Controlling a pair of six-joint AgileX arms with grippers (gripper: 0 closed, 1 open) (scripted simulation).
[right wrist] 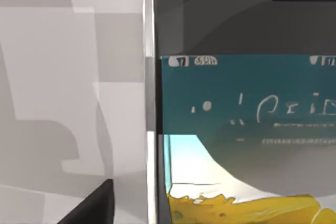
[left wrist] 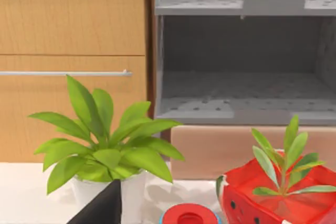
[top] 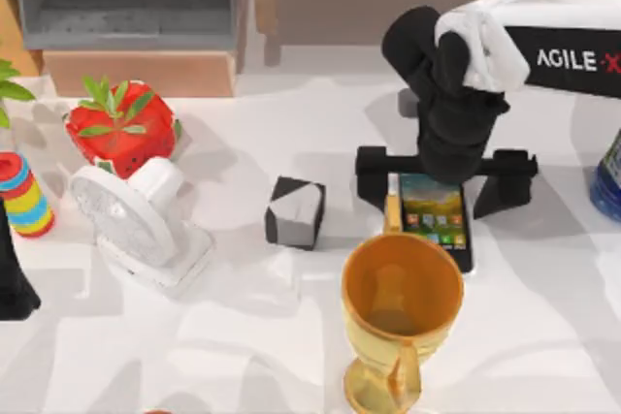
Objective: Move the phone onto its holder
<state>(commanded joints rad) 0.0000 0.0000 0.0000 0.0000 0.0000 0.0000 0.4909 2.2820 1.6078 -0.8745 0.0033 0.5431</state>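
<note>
Your right gripper (top: pixel 439 174) hangs over the top end of one slim black smartphone (top: pixel 435 212) with a lit screen; you cannot tell its finger state. That phone lies to the right of one black holder (top: pixel 374 175) and behind one gold goblet (top: pixel 401 322).

A rendered home: wooden cabinet (left wrist: pixel 71 66), potted plant (left wrist: pixel 105 150), white table (top: pixel 243 336).
</note>
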